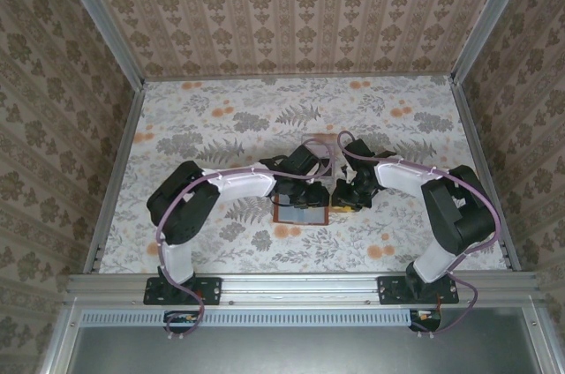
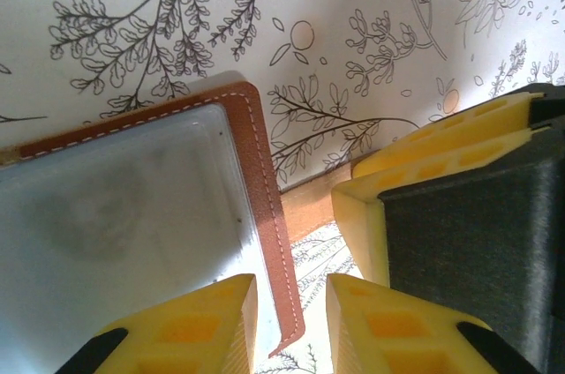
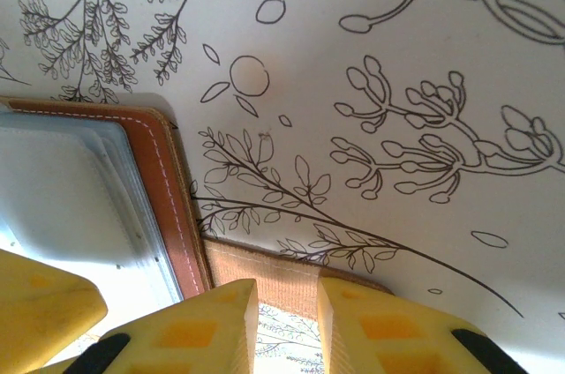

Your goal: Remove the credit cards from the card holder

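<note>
The brown card holder (image 1: 301, 213) lies open on the flowered cloth at mid-table. Pale grey rectangles in its pockets look like the credit cards (image 1: 290, 213). My left gripper (image 1: 300, 192) is at its right edge. In the left wrist view the left gripper (image 2: 291, 325) stands open by a narrow gap, and the holder's stitched brown edge (image 2: 265, 189) runs between the jaws without touching them. My right gripper (image 1: 342, 201) is at the holder's right side. In the right wrist view the right gripper (image 3: 287, 325) is slightly open over the tan strap tab (image 3: 287, 268); I cannot tell whether it touches.
A clear plastic tray (image 1: 321, 148) sits just behind the two grippers. Metal rails and patterned walls (image 1: 115, 171) bound the table left, right and back. The right gripper's black body (image 2: 477, 250) is close beside my left fingers.
</note>
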Robot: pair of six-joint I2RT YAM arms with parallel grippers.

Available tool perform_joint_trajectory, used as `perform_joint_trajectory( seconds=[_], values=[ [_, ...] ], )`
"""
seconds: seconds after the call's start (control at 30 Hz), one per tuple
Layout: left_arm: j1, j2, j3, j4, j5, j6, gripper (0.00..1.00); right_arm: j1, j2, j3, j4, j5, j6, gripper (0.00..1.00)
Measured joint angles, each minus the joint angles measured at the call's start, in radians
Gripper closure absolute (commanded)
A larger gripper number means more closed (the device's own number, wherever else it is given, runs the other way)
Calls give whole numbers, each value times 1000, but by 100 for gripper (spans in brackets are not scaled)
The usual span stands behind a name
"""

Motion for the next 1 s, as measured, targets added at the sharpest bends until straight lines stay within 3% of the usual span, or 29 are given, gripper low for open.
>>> perform_joint_trajectory(
  seconds=[0.47,1.0],
  values=[
    [-7,37,22,-43,-6,-4,73,0,0,0,0,0,-3,74],
    [-19,33,108,-293,-184,61,68,0,0,1,-1,0,-4,74]
  ],
)
